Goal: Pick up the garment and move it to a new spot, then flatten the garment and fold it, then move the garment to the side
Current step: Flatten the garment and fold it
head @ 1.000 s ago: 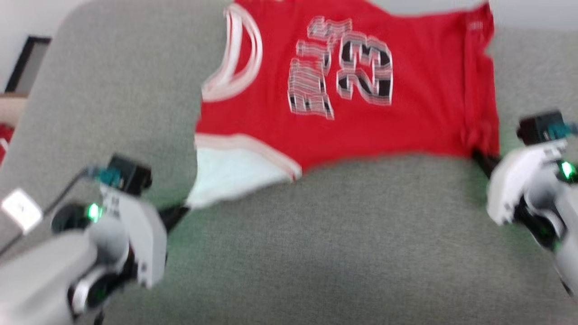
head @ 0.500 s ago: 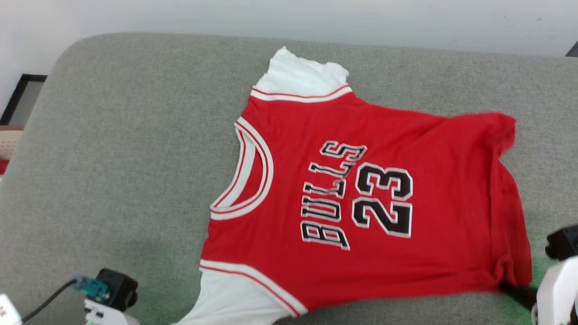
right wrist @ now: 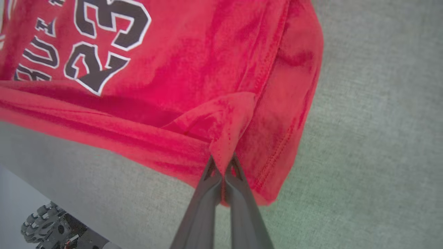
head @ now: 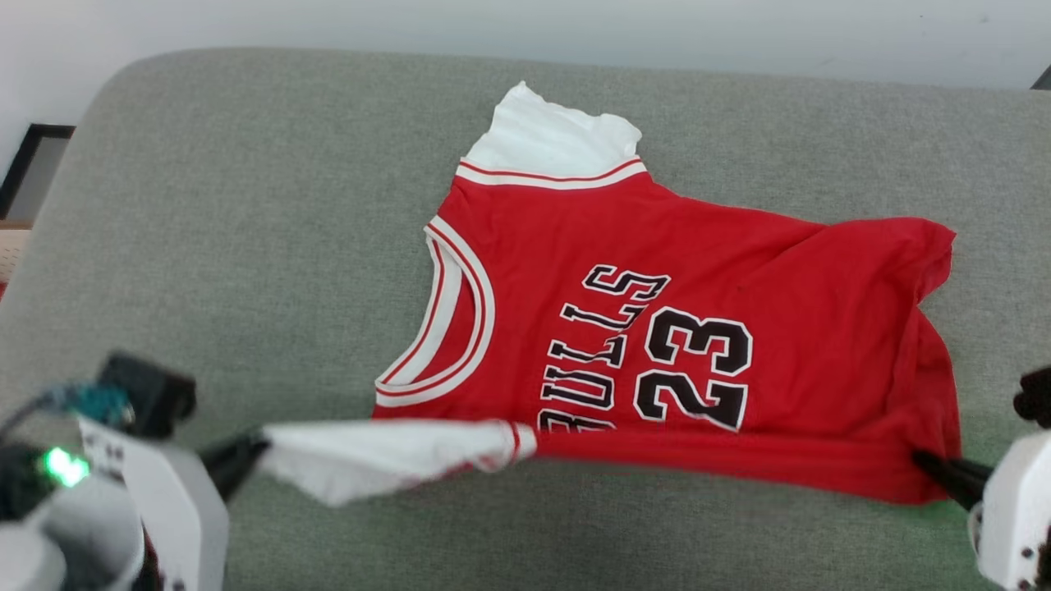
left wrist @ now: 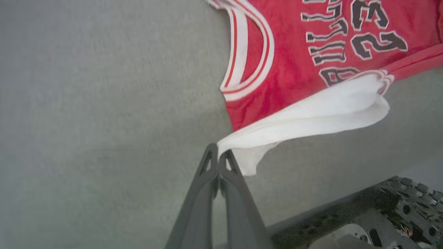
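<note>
Red jersey shirt (head: 780,279) held taut along its near edge between two tools. Nearest the robot, the left tool (head: 261,447) is closed on the tip of the near white sleeve (head: 386,455). The right tool (head: 924,461) is closed on the near hem corner (right wrist: 228,121). Both wrist views show the long dark fingers pressed together with a pinch of cloth between them. The edge between the two grips is raised off the grey cushion (head: 246,205) and hides the bottom of the print (head: 690,369). Beyond that raised edge the body lies on the cushion, print upward, with the neck opening (head: 460,328) toward the robot's left and the hem toward its right. A slack crease runs to the far right corner. Farthest off, the second white sleeve (head: 558,135) lies flat near the cushion's back edge, below a pale wall (head: 575,33).

Handling, as judged: the cloth is light, thin and limp. It keeps no shape of its own, sags between holds and probably stretches a little when pulled. It is best carried by two well-separated points. The cushion's rough weave likely drags on it, so sliding may bunch the far half and lifting looks safer. Small pinches at a sleeve tip or hem corner may slip. The stitched hem and striped trim bands offer thicker, firmer holds. Nothing about it is fragile.
</note>
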Robot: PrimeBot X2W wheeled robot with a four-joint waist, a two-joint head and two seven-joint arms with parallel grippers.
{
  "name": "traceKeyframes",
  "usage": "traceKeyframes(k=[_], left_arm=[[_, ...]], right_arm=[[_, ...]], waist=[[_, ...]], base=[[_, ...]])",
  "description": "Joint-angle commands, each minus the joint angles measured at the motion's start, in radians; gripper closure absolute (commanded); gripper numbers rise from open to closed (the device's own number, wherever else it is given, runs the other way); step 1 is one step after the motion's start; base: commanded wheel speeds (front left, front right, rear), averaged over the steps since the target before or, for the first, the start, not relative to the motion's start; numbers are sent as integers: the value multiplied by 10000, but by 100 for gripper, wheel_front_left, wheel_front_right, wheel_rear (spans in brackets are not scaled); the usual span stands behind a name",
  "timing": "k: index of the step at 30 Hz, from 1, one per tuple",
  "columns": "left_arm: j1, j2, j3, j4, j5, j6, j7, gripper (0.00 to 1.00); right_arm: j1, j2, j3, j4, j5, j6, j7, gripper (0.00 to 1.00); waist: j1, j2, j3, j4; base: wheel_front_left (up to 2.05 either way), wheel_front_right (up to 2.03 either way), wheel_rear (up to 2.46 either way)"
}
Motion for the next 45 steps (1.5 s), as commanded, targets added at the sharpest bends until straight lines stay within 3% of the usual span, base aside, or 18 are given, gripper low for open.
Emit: traceKeyframes(k=[1,2,5,10,19,24,28,30,33,34,36,37,45], left_arm=[[-253,-35,112,75,132,-50,114,100],[-801,-267,261,338,554,-342,379,100],[-1306,-643,371,814,835,-686,649,100],[-2329,-2006,393,2647,1179,-1690,1194,100],[-2939,-4378,-43,6311,845,-3368,1721,100],[-2985,-5325,-189,7901,532,-4049,1841,100],[-3033,-5910,-249,8944,317,-4331,2051,100],[-3024,-6177,-247,9424,149,-4441,2191,92],[-3092,-6480,-231,10007,-55,-4572,2345,52],[-3158,-6595,-237,10316,-129,-4566,2528,0],[-3308,-6660,-152,10451,-193,-4628,2544,0],[-3380,-6660,-129,10506,-185,-4632,2548,0],[-3596,-6324,3,10152,-191,-4362,2651,0]], right_arm=[[-160,148,-93,-6,-198,-19,87,100],[-661,386,-164,4,-544,-19,205,100],[-1119,618,-137,164,-921,-19,234,100],[-2255,914,119,1019,-1761,-19,180,100],[-3779,1074,989,2959,-2525,-17,-297,100],[-4141,1149,1367,3967,-2476,-17,-604,100],[-4320,1178,1562,4608,-2358,-19,-680,100],[-4405,1151,1661,4880,-2346,-19,-636,100],[-4545,1175,1806,5121,-2279,-19,-621,100],[-4677,1149,1904,5248,-2240,-19,-548,93],[-4771,1148,1961,5327,-2220,-19,-476,53],[-4809,1128,1982,5372,-2193,-19,-426,0],[-4747,1103,1686,4846,-2044,-17,-972,0]], waist=[[0,0,41,-23],[0,0,100,-58],[0,0,163,-84],[0,0,350,-147],[0,0,590,-339],[0,0,610,-365],[0,0,604,-380],[0,0,594,-381],[0,0,567,-403],[0,0,516,-413],[0,0,447,-414],[0,0,401,-408],[0,0,12,-255]], base=[[0,0,0],[0,0,0],[0,0,0],[0,0,0],[0,0,0],[0,0,0],[0,0,0],[0,0,0],[0,0,0],[0,0,0],[0,0,0],[0,0,0],[0,0,0]])
